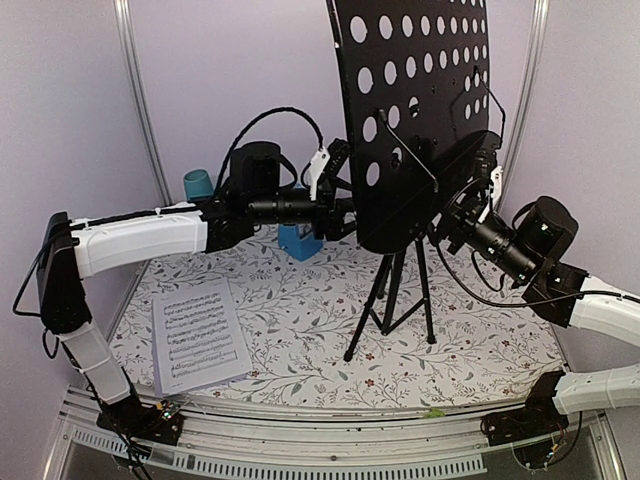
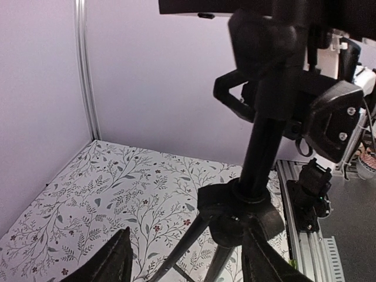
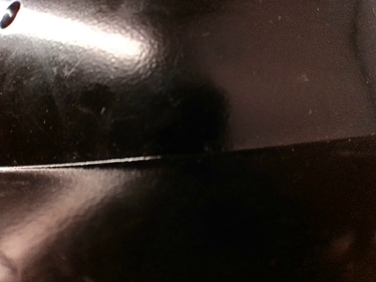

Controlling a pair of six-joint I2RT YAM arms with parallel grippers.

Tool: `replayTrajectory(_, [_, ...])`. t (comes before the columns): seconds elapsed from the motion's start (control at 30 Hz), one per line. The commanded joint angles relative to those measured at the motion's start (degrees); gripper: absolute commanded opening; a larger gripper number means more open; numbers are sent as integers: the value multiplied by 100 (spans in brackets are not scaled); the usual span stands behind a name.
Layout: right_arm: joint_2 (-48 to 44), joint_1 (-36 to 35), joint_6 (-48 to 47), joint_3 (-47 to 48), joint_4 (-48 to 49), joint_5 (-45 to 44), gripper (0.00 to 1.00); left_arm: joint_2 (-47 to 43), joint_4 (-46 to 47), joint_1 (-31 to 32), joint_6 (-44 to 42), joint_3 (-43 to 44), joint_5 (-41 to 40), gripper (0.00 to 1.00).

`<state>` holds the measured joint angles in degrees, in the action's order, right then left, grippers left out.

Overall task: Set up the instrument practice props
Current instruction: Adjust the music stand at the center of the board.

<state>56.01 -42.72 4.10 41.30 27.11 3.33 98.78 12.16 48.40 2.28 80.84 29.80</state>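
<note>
The black tripod music stand stands right of centre on the floral mat, its perforated tray tilted up. My left gripper reaches in behind the tray. In the left wrist view the left gripper is open, with the stand's pole and leg hub just ahead between its fingers. My right gripper is at the tray's lower right edge. The right wrist view is filled by the dark tray surface, hiding the fingers. A pale sheet-music page lies front left. The blue metronome is partly hidden under the left arm.
A teal cup stands at the back left by the wall post. Lavender walls close in on three sides. The aluminium rail with both arm bases runs along the near edge.
</note>
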Motion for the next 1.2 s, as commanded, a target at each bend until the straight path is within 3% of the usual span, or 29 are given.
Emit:
replayTrajectory(0.0, [-77,18,265,2,256,-127,76,29,26,44,-284,241,609,64])
replayTrajectory(0.2, [-580,18,424,-150,-392,-662,79,-134,-215,140,-543,353,624,68])
replayTrajectory(0.37, [-1146,17,1247,-503,-690,-706,86,-294,-175,126,-614,414,696,70])
replayTrajectory(0.43, [-1310,17,1493,-511,-921,-783,99,-465,-141,122,-672,322,793,71])
replayTrajectory(0.6, [-1659,17,1722,-603,-1083,-1137,99,-476,-253,88,-787,462,943,71])
replayTrajectory(0.7, [-1410,18,1648,-572,-912,-619,99,-365,-208,87,-813,619,1294,69])
replayTrajectory(0.8, [-1361,18,1541,-811,-565,-721,99,-37,-650,98,-1084,1132,1557,69])
replayTrajectory(0.97, [-1361,15,988,-887,-655,-980,99,1076,-1416,70,-866,2640,2434,57])
replayTrajectory(1.17, [-1693,21,794,-915,-1019,-1198,99,1659,-1579,271,-908,2995,2417,60])
